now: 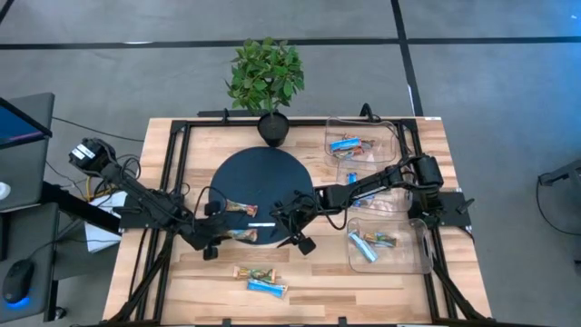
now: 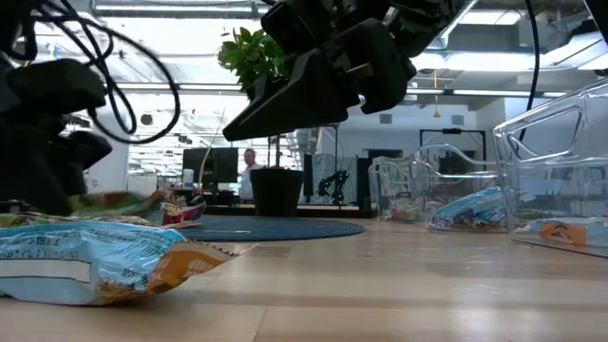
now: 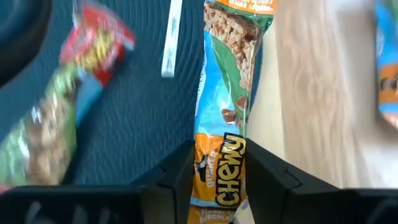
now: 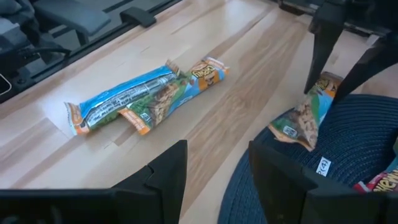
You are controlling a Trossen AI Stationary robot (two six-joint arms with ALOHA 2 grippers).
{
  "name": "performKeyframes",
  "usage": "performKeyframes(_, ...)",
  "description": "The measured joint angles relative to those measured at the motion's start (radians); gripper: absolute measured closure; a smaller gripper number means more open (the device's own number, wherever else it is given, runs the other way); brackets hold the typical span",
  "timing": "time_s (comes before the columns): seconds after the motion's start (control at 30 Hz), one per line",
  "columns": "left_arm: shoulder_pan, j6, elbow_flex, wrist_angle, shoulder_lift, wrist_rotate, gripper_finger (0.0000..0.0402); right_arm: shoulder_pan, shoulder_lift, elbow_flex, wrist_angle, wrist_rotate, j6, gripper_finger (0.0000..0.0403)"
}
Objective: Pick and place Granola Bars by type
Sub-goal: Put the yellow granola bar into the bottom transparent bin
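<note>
Item, foreground: blue granola bar (image 2: 95, 261), flat on the tabletop (image 1: 363, 291), beside another bar (image 1: 253, 272). Item: green-and-blue bar (image 3: 222, 112), long axis running straight out from the left hand (image 3: 217, 180), half over the dark round mat's (image 1: 259, 177) edge; fingers closed against its sides, apparently gripping. Right hand (image 4: 217, 165) hovers low nearby, half open, empty. Clear bins (image 1: 386, 241) stand right.
</note>
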Motion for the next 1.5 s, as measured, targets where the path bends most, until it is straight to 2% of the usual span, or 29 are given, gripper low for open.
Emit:
performKeyframes(0.13,0.044,0.102,0.0,0.079,0.0,-0.017,0.0281,0.0,0.0,0.0,-0.004,0.0,0.0,0.0239)
performKeyframes(0.33,0.168,0.256,0.0,0.181,0.0,0.003,0.0278,0.0,0.0,0.0,-0.034,0.003,-0.008,0.0239)
performKeyframes(0.5,0.284,0.378,0.0,0.315,0.055,0.119,0.0277,-0.001,0.0,0.0,-0.079,0.042,-0.008,0.0239)
performKeyframes(0.63,0.357,0.448,0.019,0.422,0.172,0.227,0.0277,-0.002,0.0,-0.001,-0.099,0.09,-0.008,0.0239)
performKeyframes(0.73,0.39,0.484,0.068,0.452,0.276,0.266,0.0277,-0.001,0.0,-0.001,-0.106,0.092,-0.008,0.0239)
performKeyframes(0.87,0.411,0.53,0.155,0.461,0.392,0.329,0.0276,-0.001,-0.015,-0.001,-0.135,0.092,-0.007,0.0239)
performKeyframes(1.0,0.414,0.57,0.235,0.393,0.445,0.356,0.0276,-0.001,-0.015,-0.001,-0.133,0.107,0.02,0.0239)
performKeyframes(1.13,0.414,0.588,0.269,0.315,0.433,0.34,0.0275,-0.006,0.001,0.001,-0.104,0.107,0.027,0.0239)
performKeyframes(1.5,0.414,0.615,0.27,0.276,0.364,0.321,0.0275,-0.02,0.06,-0.005,-0.03,0.107,0.077,0.0239)
